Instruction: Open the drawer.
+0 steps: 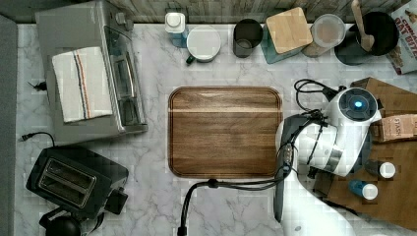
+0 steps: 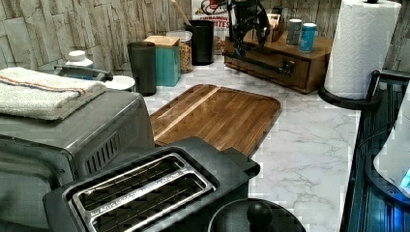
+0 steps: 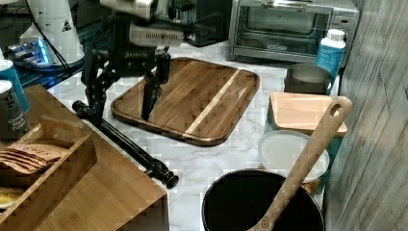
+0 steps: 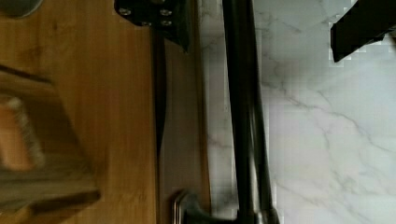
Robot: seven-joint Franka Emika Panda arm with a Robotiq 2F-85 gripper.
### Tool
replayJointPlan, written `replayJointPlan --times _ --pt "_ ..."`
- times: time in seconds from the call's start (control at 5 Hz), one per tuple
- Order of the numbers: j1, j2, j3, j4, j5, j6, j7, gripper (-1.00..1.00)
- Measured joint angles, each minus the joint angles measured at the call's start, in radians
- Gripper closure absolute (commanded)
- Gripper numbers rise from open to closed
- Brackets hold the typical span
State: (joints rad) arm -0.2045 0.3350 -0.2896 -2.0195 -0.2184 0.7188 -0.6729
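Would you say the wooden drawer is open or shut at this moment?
Slightly open: in the wrist view a dark gap separates the drawer front from the cabinet top; the gripper hovers above its handle.

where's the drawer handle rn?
In the right view, the black bar handle runs along the wooden cabinet front at lower left, beside the cutting board, with the gripper hovering above its far end.
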Motion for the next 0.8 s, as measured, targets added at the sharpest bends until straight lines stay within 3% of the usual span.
replayJointPlan --times 0.4,0.8 --pt "-0.009 0.014 0.001 -0.080 0.000 0.197 0.000 -1.00" --pt "-0.008 0.029 0.001 -0.090 0.058 0.219 0.000 -1.00"
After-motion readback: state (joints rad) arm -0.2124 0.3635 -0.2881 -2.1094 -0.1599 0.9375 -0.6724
